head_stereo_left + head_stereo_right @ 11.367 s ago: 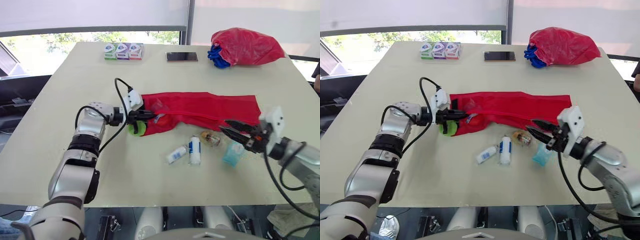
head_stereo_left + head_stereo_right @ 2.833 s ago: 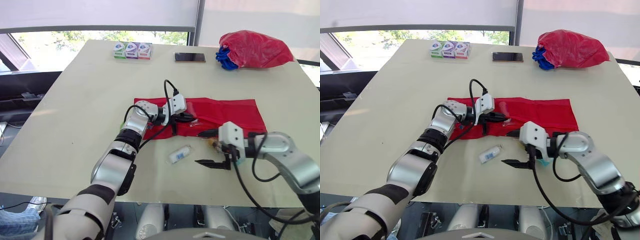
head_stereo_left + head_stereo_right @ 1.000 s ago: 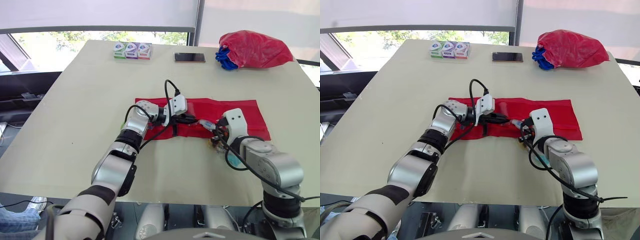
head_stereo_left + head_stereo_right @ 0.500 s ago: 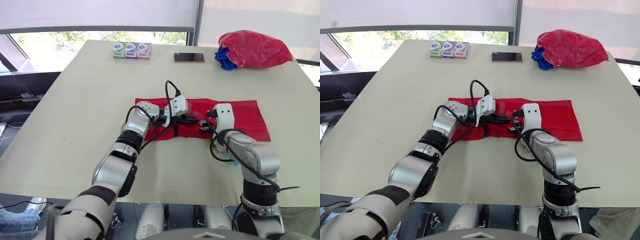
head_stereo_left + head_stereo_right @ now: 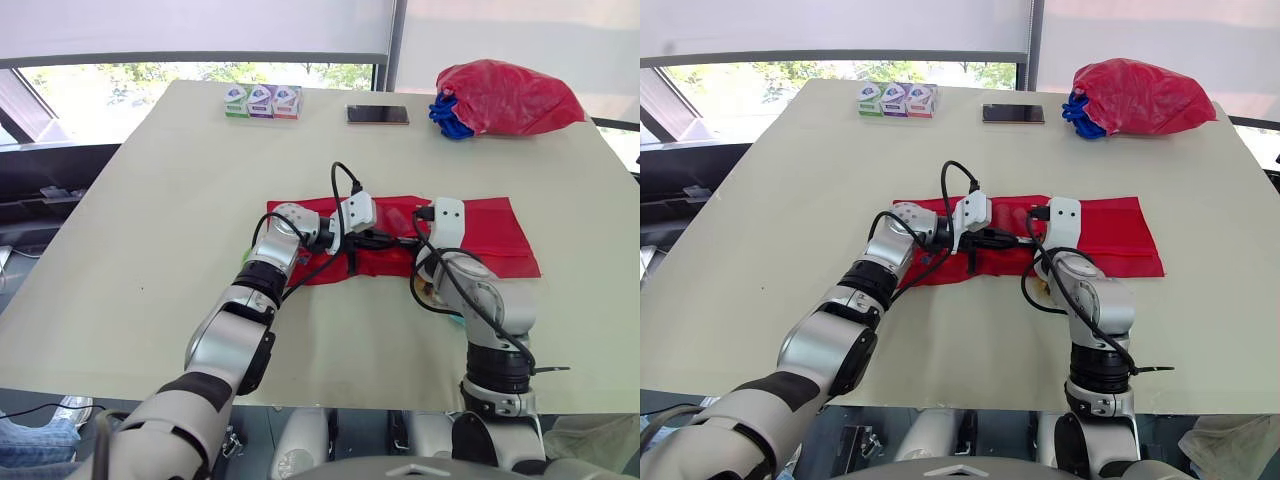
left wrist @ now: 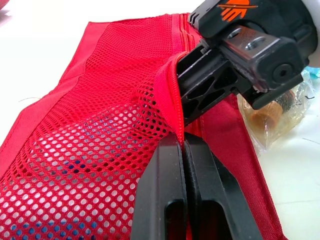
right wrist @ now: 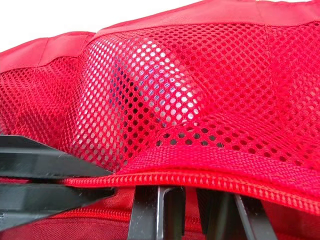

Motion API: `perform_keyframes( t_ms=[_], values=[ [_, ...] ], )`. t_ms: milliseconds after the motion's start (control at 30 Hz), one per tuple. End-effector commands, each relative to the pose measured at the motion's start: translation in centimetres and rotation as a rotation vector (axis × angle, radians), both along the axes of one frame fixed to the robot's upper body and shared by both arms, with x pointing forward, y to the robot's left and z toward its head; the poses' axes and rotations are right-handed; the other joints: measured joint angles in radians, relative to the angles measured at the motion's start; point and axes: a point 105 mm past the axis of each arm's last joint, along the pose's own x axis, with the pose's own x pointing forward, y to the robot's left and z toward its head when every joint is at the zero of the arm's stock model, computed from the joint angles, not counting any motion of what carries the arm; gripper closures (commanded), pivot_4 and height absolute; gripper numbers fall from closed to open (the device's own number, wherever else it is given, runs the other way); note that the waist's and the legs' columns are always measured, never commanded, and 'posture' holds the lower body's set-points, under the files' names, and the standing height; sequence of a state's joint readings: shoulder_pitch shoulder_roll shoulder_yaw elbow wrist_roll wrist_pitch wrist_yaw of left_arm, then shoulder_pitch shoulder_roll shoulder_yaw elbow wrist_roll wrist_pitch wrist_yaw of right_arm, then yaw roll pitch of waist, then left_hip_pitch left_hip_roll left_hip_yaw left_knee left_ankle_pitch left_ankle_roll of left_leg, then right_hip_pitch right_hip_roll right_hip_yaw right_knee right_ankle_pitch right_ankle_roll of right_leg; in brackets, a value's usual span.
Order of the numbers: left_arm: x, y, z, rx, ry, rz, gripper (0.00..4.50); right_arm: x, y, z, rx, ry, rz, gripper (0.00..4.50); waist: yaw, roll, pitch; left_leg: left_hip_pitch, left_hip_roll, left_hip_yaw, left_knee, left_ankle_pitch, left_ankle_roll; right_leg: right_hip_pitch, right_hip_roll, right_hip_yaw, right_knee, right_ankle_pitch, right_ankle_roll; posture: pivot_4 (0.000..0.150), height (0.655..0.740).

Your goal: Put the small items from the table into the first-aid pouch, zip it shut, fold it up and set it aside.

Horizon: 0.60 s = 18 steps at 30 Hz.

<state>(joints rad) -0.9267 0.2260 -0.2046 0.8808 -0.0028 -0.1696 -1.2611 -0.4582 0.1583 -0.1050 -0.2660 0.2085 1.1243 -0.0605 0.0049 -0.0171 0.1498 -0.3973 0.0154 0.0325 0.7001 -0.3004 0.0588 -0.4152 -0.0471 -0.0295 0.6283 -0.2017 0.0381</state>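
- Left eye view, task status: first-aid pouch (image 5: 490, 235) lying flat and unfolded at the centre of the tabletop (image 5: 170, 200), long side running left to right, mouth unzipped. Packing judged partly done.
- Contents so far: white and blue shapes visible through the mesh panel (image 7: 225, 75), taken to be small items already inside.
- Outstanding on the tabletop: clear-wrapped amber item (image 6: 272, 112) just beside the pouch's near edge; teal packet (image 6: 313, 76) near it, further right. Judged to be the last loose items, though part of that area sits hidden behind the right arm.
- Steps left, by judgement: insert the two items above, run the zip closed, fold the pouch, set it aside. None of these begun.
- Left pincer (image 6: 182, 150): pressed together, pinching the mesh lip beside the zip edge (image 7: 200, 177) and holding it raised off the back panel, so keeping the mouth open.
- Right pincer (image 6: 195, 100): tip pushed under the raised lip into the mouth, facing the left pincer and close to touching it. Spread cannot be told; any load hidden under the mesh.
- Handling note, by judgement: lip is soft and slack, likely to drop shut if the left pinch slips.
- Not part of the job: three small boxes (image 5: 260, 101) and phone (image 5: 378, 114) along the far edge; red bag (image 5: 510, 95) at the far right.
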Motion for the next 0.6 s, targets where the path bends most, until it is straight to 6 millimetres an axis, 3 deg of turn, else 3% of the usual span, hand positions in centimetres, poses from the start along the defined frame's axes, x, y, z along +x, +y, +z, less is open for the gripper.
perform_keyframes(
  t_ms=[33, 133, 400, 533, 600],
  values=[
    [-0.1, -0.5, 1.0, -0.023, -0.035, -0.024, 4.50, -0.8, 2.3, 1.6, 0.054, -0.051, 0.090, 2.92, -0.003, 0.000, 0.000, 0.000, 0.000, 0.000, 0.000, 0.000, 0.000, 0.000, 0.000, 0.000, 0.000, 0.000, 0.000, 0.150, 0.7400],
    [0.1, -0.3, 1.1, -0.021, -0.036, -0.013, 4.50, -1.5, 1.7, 1.2, 0.016, -0.048, 0.123, 1.54, -0.009, 0.000, 0.000, 0.000, 0.000, 0.000, 0.000, 0.000, 0.000, 0.000, 0.000, 0.000, 0.000, 0.000, 0.000, 0.150, 0.7400],
    [0.7, 0.2, 1.5, -0.011, -0.047, 0.005, 4.50, -4.0, 0.7, 1.6, -0.087, -0.096, 0.272, 1.54, -0.016, 0.000, 0.000, 0.000, 0.000, 0.000, -0.001, 0.000, 0.000, 0.000, 0.000, 0.000, -0.001, 0.000, 0.000, 0.150, 0.7400],
    [0.7, 0.1, 1.5, -0.005, -0.051, -0.002, 4.50, -4.3, -0.2, 0.7, -0.179, -0.101, 0.305, 2.71, -0.015, 0.000, 0.000, 0.000, 0.001, 0.000, -0.001, 0.000, 0.000, 0.000, 0.000, 0.000, -0.001, 0.000, 0.000, 0.150, 0.7400],
    [0.7, 0.1, 1.5, -0.005, -0.052, -0.006, 4.50, -4.1, -0.4, 0.3, -0.205, -0.104, 0.303, 3.68, -0.016, 0.000, 0.000, 0.000, 0.000, 0.000, -0.001, 0.000, 0.000, 0.000, 0.000, 0.000, -0.001, 0.000, 0.000, 0.150, 0.7400]
  ],
)
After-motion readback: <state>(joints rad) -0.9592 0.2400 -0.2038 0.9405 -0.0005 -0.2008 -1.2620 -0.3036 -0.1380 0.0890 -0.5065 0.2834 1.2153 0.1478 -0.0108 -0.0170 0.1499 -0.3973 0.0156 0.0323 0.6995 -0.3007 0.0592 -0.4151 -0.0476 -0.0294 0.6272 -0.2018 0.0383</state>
